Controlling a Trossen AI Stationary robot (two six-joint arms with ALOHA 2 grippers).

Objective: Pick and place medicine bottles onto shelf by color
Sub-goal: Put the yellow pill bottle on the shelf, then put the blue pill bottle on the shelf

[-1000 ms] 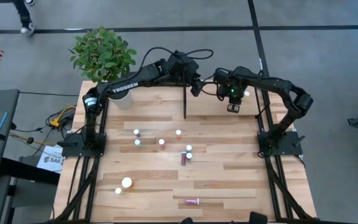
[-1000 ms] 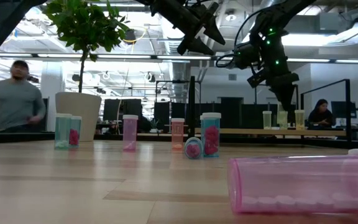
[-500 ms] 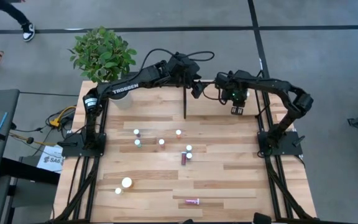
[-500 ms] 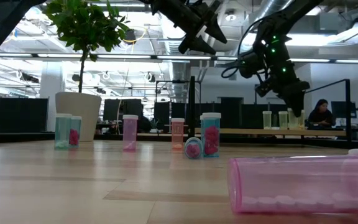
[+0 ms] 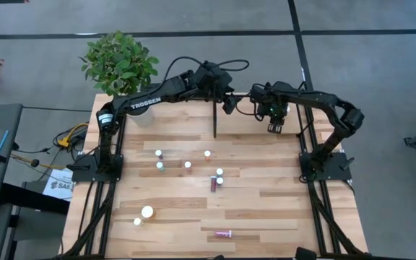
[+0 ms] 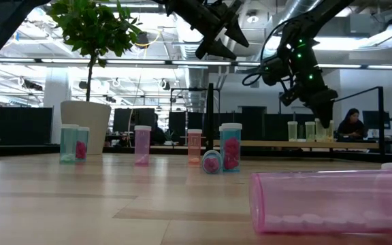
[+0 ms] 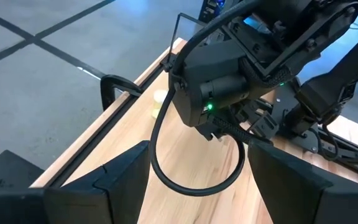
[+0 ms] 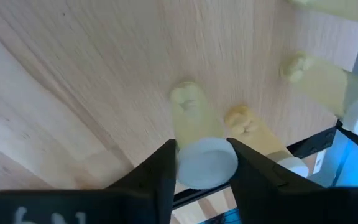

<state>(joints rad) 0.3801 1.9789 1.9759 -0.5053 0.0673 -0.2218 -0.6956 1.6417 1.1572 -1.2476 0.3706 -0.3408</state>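
The shelf [image 5: 251, 124] stands at the table's far right, with several pale yellow bottles [image 6: 309, 131] upright on it. My right gripper [image 8: 202, 171] points down over it, its fingers at the white cap of one pale yellow bottle [image 8: 190, 118]. My left gripper [image 7: 197, 180] hangs open and empty, high over the far middle [image 5: 226, 101]. Several bottles stand on the table's middle [image 5: 188, 165]. A maroon one [image 5: 213, 184] and a pink one [image 5: 224, 234] lie on their sides. My right gripper has the bottle's white cap [image 8: 207, 163] between its two fingers, with no gap showing on either side. The fingers come from above, pointing steeply down. The bottle stands upright with its bottom [image 8: 185, 94] on the shelf's wood.
A potted plant [image 5: 119, 61] stands at the far left corner. A black post [image 5: 215, 119] rises at the shelf's left end. In the low view a pink bottle [image 6: 332, 202] lies close to the camera. A person [image 6: 351, 122] sits in the room behind.
My right gripper has gone down toward the shelf and a little toward the table's right edge, then kept still over the bottles. A person in the room behind has walked out of the low view.
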